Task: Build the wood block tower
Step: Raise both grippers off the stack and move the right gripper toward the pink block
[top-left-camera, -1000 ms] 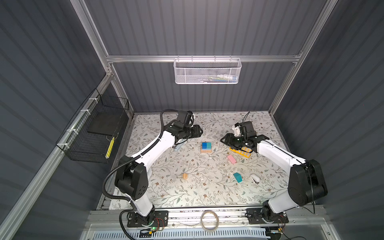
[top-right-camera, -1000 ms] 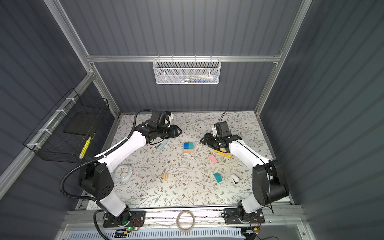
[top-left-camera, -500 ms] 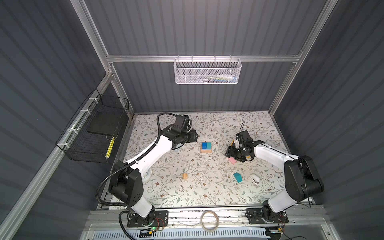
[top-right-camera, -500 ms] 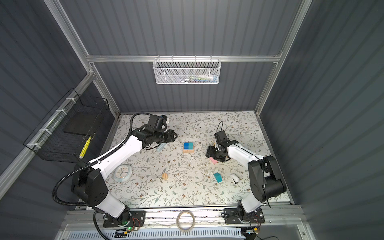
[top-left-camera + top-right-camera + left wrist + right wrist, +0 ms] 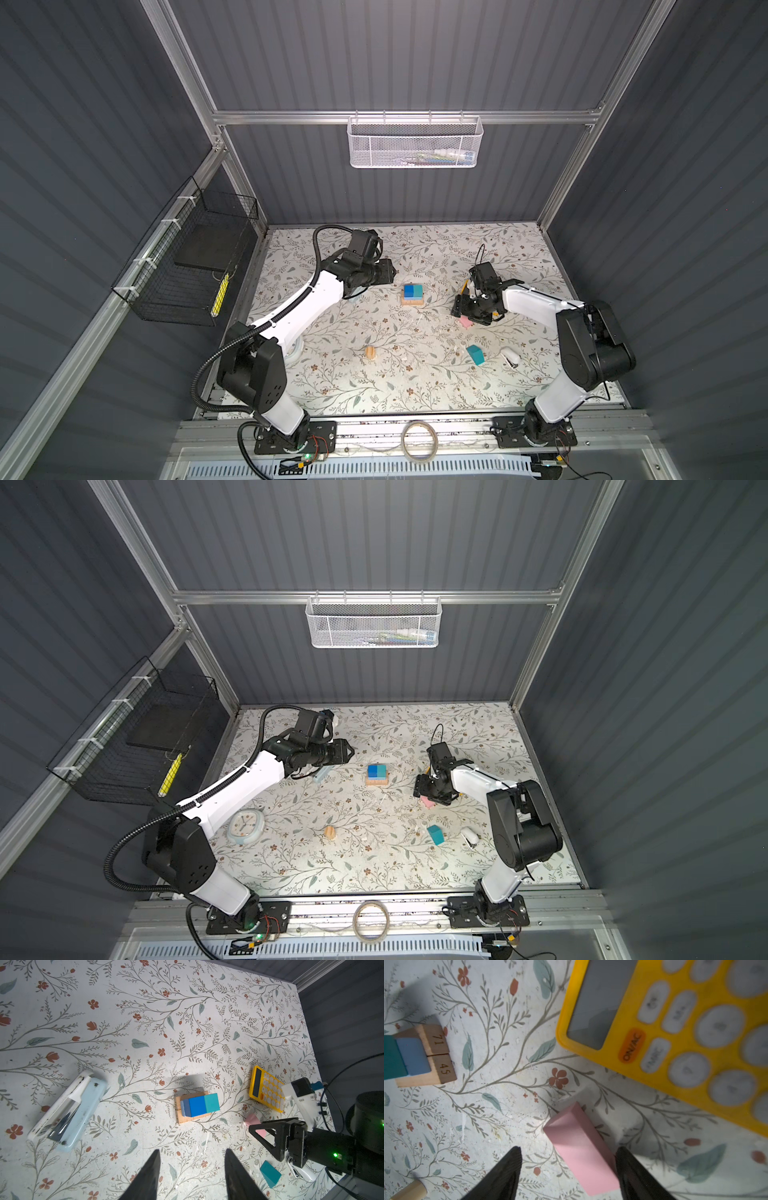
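Floral tabletop [image 5: 353,390]: right fingers [image 5: 500,1178] spread astride the pink block [image 5: 581,1151], left fingers [image 5: 145,1178] parted and empty.

1. Left arm [image 5: 307,303] and right arm [image 5: 536,301]: glossy white link shells between bulky matte black joint housings.
2. Ribbed black cable hose [image 5: 316,257], looped along the left arm only.
3. Flat black base plates [image 5: 295,436], trailing thin red and black wires, with a small green light [image 5: 307,457] just beside.
4. Left hand [image 5: 192,1150] and right hand [image 5: 569,1148]: paired black fingers [image 5: 149,1174], tapering to points, faintly ribbed.
5. White camera bracket [image 5: 299,1095] and green LED [image 5: 335,1155] at the right wrist.
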Available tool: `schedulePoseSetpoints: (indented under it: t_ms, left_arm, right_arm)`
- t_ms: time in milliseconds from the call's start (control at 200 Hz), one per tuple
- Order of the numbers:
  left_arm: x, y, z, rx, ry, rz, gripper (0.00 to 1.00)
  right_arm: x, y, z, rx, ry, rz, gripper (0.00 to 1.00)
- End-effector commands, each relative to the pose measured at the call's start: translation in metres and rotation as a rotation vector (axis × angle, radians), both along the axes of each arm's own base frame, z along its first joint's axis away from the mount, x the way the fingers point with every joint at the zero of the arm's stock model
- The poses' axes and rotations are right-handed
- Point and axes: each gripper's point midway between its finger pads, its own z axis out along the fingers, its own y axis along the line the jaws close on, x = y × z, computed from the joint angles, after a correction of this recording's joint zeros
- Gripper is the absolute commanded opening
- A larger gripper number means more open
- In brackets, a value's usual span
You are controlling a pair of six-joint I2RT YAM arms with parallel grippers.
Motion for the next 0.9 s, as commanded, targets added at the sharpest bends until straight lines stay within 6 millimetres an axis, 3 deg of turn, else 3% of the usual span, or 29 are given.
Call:
schedulePoseSetpoints:
  t_ms: [0, 295, 610, 755, 895]
  left_arm:
    - [-0.005, -0.001, -0.001, 0.010, 0.007, -0.024, 0.50]
    - [-0.005, -0.003, -0.004, 0.005, 0.012, -0.028, 0.50]
    - [-0.005, -0.004, -0.007, 0.001, 0.019, -0.030, 0.50]
    - [-0.006, -0.004, -0.009, 0.002, 0.022, -0.032, 0.50]
    - [-0.006, -0.003, -0.007, 0.003, 0.018, -0.032, 0.50]
  right_arm:
    - [-0.001, 0.001, -0.002, 0.003, 0.024, 0.009, 0.67]
    - [-0.017, 0.018, -0.013, 0.067, 0.061, 0.016, 0.54]
    - [-0.034, 0.043, -0.022, 0.079, 0.111, 0.066, 0.48]
    - [-0.029, 0.054, -0.015, 0.098, 0.081, 0.097, 0.48]
    - [-0.027, 0.044, -0.001, 0.044, 0.056, 0.110, 0.49]
